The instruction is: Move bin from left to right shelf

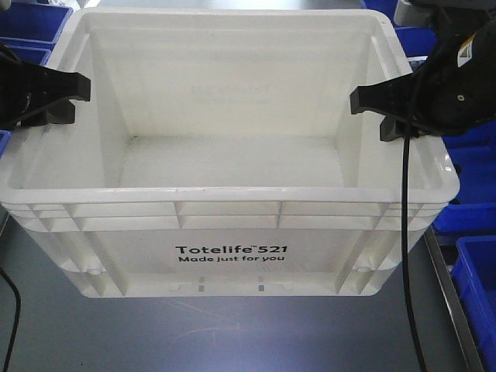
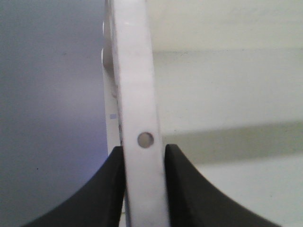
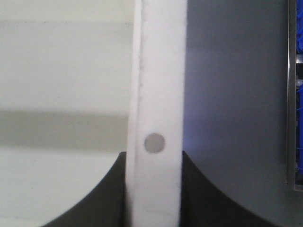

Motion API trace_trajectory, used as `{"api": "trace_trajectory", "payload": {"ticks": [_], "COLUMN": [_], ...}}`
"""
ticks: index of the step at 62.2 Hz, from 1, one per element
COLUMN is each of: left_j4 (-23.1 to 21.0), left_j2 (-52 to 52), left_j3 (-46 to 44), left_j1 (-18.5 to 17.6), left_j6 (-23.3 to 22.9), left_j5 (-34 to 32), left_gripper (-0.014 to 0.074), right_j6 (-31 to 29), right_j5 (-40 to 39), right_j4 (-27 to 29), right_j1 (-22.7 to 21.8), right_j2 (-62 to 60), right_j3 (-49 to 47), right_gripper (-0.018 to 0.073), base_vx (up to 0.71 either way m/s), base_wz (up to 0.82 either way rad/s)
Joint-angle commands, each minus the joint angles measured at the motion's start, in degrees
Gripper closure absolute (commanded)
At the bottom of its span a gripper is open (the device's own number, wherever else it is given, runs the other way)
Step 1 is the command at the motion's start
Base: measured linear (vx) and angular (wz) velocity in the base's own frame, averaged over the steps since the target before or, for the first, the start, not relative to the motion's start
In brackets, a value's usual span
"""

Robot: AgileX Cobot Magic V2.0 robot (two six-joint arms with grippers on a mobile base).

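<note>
Bin sits clamped between left hand and right hand (opposite sides).

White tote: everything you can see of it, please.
The white tote is a large rectangular open-top crate, plastic by the look, with a ribbed rim and black print "Totelife 521 Made just for you" on its near wall. It is empty and upright in the air above the grey floor. The left gripper and right gripper each clamp a side rim, one finger inside, one outside. Blue bins stand beside it.
</note>
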Motion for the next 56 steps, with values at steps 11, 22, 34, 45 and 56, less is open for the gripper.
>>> {"api": "trace_trajectory", "payload": {"ticks": [11, 22, 34, 45, 56], "left_j4": [1.9, 1.9, 1.9, 1.9, 1.9], "left_j2": [-2.5, -2.5, -2.5, -2.5, -2.5], "left_j3": [-2.1, -2.1, -2.1, -2.1, -2.1], "left_j1": [-0.2, -0.2, -0.2, -0.2, -0.2], "left_j6": [1.0, 1.0, 1.0, 1.0, 1.0], "left_j5": [-5.2, -5.2, -5.2, -5.2, -5.2], "left_gripper": [0.0444, 0.0444, 0.0444, 0.0444, 0.0444], "right_j6": [-0.2, -0.2, -0.2, -0.2, -0.2], "right_j5": [-5.7, -5.7, -5.7, -5.7, -5.7], "right_j4": [-2.7, -2.7, -2.7, -2.7, -2.7], "right_j1": [-0.4, -0.4, -0.4, -0.4, -0.4], "right_j2": [-3.0, -3.0, -3.0, -3.0, -3.0], "right_j3": [-2.1, -2.1, -2.1, -2.1, -2.1], "right_gripper": [0.053, 0.053, 0.053, 0.053, 0.053], "base_vx": [0.2, 0.21, 0.21, 0.22, 0.22], "base_wz": [0.01, 0.0, 0.0, 0.0, 0.01]}}
